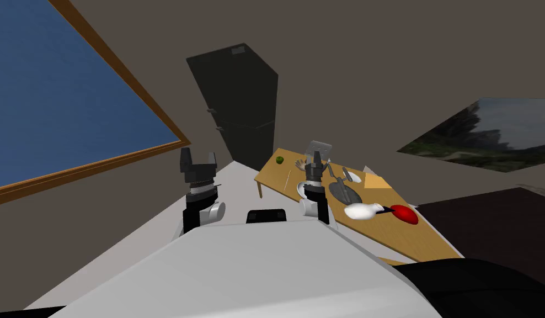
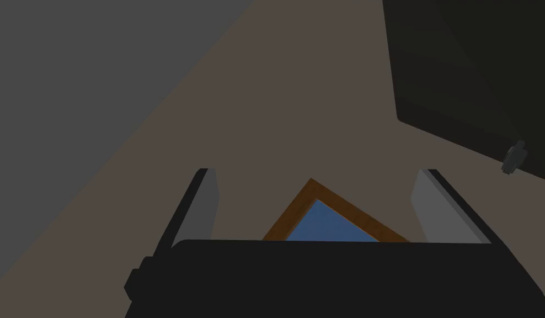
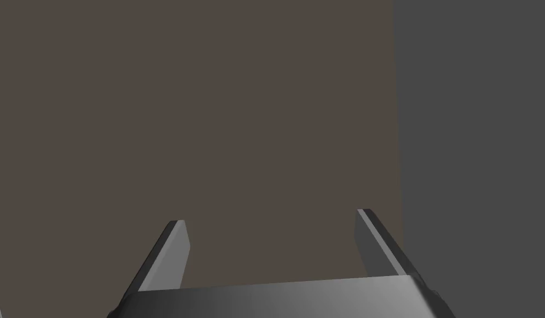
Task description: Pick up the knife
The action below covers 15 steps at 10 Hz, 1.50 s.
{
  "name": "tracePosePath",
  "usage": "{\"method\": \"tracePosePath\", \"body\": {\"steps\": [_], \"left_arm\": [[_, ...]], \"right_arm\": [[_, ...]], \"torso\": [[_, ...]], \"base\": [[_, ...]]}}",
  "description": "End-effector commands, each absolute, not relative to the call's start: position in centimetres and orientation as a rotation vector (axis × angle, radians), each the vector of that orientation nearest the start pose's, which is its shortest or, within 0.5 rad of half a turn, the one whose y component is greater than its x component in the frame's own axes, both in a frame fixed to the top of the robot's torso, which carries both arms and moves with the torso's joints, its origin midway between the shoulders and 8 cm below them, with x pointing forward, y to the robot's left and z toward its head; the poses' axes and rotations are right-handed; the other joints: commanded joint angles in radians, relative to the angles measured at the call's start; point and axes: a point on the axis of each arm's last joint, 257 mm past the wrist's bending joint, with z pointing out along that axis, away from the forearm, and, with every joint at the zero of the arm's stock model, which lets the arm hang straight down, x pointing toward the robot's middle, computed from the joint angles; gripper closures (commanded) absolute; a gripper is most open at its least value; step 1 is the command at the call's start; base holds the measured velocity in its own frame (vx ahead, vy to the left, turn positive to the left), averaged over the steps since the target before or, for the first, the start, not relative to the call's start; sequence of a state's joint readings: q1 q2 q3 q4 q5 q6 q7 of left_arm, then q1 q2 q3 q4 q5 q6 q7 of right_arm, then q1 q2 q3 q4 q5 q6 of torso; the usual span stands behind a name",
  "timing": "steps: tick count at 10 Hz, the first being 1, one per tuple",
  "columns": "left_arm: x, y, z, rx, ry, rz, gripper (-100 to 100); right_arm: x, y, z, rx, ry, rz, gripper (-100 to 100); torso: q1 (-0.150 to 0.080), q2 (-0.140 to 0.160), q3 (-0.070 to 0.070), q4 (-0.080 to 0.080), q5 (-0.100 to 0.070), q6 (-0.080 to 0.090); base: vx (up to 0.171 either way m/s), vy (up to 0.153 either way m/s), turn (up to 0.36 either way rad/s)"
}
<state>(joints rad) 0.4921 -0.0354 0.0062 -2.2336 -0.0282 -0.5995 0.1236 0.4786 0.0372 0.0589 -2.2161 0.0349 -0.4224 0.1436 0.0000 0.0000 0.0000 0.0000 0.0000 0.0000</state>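
Right now we are looking down at a wooden table [image 1: 409, 240] that is lying off toward 2 o'clock from us, with a tall dark cabinet [image 1: 241, 105] standing beyond its far end at about 12 o'clock. What we are taking for the knife [image 1: 350, 175] is a slim grey-and-white piece lying flat on the tabletop, too small for us to be sure of. It is sitting at roughly 1 o'clock from a dark grey pan [image 1: 343, 191] and just beside a tan block [image 1: 377, 181], which is lying at its 3 o'clock. A white jug [image 1: 361, 211] and a red object [image 1: 405, 215] are resting nearer to us, at about 5 o'clock from the pan. A small green fruit [image 1: 279, 160] is sitting at the table's far end.

We are holding the right gripper [image 3: 271, 218] raised in front of the table at around 10 o'clock from the knife, well apart from it, fingers spread and gripping nothing. We are holding the left gripper [image 2: 315, 174] up at our 11 o'clock, away from the table, its fingers likewise standing apart and empty.
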Motion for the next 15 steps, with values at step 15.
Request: {"method": "tracePosePath", "body": {"steps": [15], "left_arm": [[33.6, 27.9, 2.5, -0.657, 0.526, -1.410, 0]], "right_arm": [[38.4, -29.2, -13.8, 0.184, 1.269, 0.590, -100]], "torso": [[-0.002, 0.001, 0.001, 0.000, 0.000, 0.000]], "base": [[-0.033, -0.023, 0.179]]}}
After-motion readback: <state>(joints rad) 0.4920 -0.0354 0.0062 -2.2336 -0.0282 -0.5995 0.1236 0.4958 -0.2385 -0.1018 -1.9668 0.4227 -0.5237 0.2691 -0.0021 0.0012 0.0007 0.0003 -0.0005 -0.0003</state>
